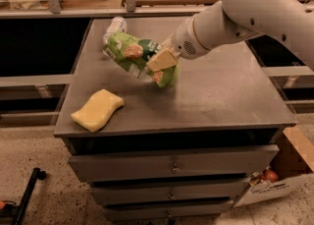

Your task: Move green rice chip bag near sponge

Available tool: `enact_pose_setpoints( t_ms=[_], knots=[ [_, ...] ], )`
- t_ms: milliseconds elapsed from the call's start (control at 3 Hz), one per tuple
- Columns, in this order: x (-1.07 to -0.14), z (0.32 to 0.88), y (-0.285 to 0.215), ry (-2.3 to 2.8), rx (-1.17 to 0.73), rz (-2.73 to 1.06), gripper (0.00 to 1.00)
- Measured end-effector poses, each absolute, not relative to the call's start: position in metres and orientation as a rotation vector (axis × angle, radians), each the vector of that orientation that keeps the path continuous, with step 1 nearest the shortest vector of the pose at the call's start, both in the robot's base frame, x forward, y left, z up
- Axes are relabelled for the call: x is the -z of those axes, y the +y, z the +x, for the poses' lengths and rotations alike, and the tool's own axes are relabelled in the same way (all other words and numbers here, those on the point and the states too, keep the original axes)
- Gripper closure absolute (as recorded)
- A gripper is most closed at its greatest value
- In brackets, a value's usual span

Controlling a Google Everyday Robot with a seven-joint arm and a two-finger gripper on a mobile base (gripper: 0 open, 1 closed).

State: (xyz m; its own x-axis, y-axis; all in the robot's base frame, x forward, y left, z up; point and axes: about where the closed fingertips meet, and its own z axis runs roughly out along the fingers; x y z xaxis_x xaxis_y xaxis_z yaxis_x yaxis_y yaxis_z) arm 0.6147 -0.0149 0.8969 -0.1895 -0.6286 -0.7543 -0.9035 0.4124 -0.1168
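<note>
The green rice chip bag [131, 54] is crinkled, light and dark green with pictures of tan rice cakes, and hangs in the air above the middle of the grey cabinet top [221, 91]. My gripper [161, 62] is shut on the bag's right part, its beige fingers [164, 58] pressed on it. The white arm reaches in from the upper right. The pale yellow sponge [97, 109] lies flat near the front left corner, below and left of the bag, apart from it.
A clear plastic bottle [113, 26] lies at the back left of the top, partly behind the bag. Drawers [171, 162] are below the top. A cardboard box [274, 180] stands on the floor at right. Shelving runs behind the cabinet.
</note>
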Motion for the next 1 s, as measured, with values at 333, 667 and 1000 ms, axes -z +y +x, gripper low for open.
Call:
enact_pose_setpoints(
  t_ms=[333, 667, 1000],
  knots=[
    [-0.896, 0.602, -0.011, 1.91, -0.492, -1.318, 1.0],
    [-0.897, 0.594, -0.006, 1.89, -0.521, -1.333, 1.0],
    [-0.898, 0.588, -0.002, 1.868, -0.548, -1.354, 0.82]
  ],
)
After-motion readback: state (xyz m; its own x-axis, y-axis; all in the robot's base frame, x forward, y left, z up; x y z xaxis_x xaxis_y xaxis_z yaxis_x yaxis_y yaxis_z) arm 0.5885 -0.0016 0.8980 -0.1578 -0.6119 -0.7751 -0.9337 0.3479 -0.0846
